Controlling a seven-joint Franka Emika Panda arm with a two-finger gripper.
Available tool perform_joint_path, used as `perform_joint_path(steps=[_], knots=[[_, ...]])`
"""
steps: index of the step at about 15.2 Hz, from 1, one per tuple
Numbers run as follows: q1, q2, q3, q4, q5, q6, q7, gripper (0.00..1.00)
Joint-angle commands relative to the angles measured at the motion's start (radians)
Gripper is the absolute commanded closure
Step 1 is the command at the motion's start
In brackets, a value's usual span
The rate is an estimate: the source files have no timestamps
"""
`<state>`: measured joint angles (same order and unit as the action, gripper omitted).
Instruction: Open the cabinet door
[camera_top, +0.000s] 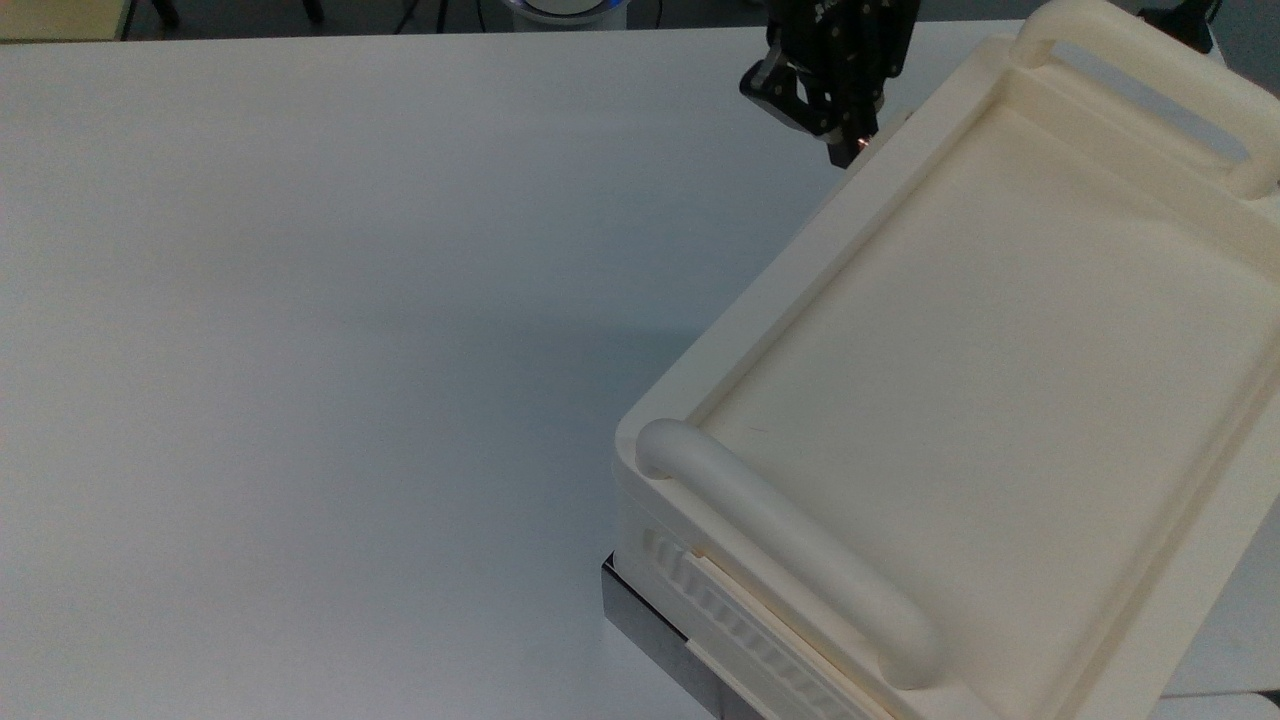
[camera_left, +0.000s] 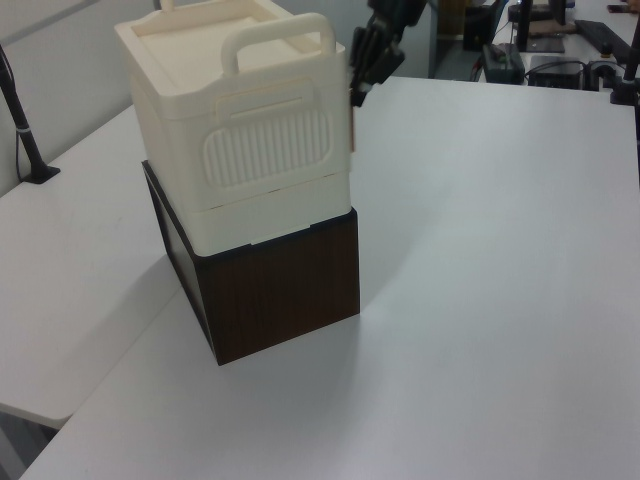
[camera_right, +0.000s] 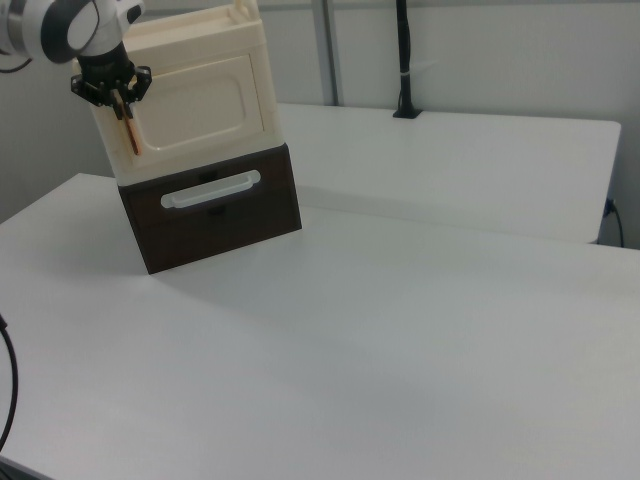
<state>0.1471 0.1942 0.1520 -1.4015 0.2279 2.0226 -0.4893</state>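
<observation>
Checking in from the remote station. The cabinet door (camera_right: 205, 100) is the flat cream plastic panel on the front of the cream cabinet (camera_top: 1000, 350). In the right view it faces the camera and has a shallow rectangular recess moulded into it. There's a small copper-orange strip (camera_right: 132, 137) running down its edge on the right view's left. From the left view I only get the door edge-on, as a thin cream sliver (camera_left: 352, 120) right at the cabinet's corner, so I can't tell how far ajar it is. The gripper (camera_top: 848, 140) is parked at that same corner, up near the top. The jaws look drawn together on the door's edge where the copper strip (camera_top: 862, 144) peeks out, and in the right view the strip hangs just below the gripper (camera_right: 118, 100). On containers: the cabinet sits on a dark brown wood-look drawer box (camera_left: 280, 290) with a cream bar pull (camera_right: 210, 190) across its front, and that drawer looks pushed in. I can't see inside either one. The cabinet's top is a shallow recessed tray with a rounded bar handle (camera_top: 790, 540) at each end, and there's a ribbed panel (camera_left: 265, 148) on its side. The whole stack stands on the white bench (camera_top: 300, 300).
</observation>
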Motion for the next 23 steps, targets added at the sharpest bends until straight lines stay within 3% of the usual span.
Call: perform_joint_path(steps=[1,6,7,8,10,11,14,16,18,23], knots=[[-0.061,-0.076,-0.003,-0.033,0.025,-0.132,0.002,1.00],[-0.171,-0.097,-0.008,-0.036,0.027,-0.294,-0.006,0.98],[-0.207,-0.098,-0.011,-0.036,0.037,-0.312,-0.006,0.89],[-0.246,-0.098,-0.012,-0.036,0.060,-0.327,-0.008,0.74],[-0.334,-0.088,-0.015,-0.036,0.100,-0.335,-0.023,0.57],[-0.398,-0.079,-0.023,-0.036,0.126,-0.334,-0.056,0.43],[-0.506,-0.070,-0.034,-0.034,0.159,-0.326,-0.133,0.26],[-0.546,-0.073,-0.058,-0.030,0.156,-0.323,-0.163,0.00],[-0.551,-0.088,-0.118,-0.025,0.156,-0.331,-0.160,0.00],[-0.552,-0.119,-0.154,-0.025,0.125,-0.360,-0.155,0.00]])
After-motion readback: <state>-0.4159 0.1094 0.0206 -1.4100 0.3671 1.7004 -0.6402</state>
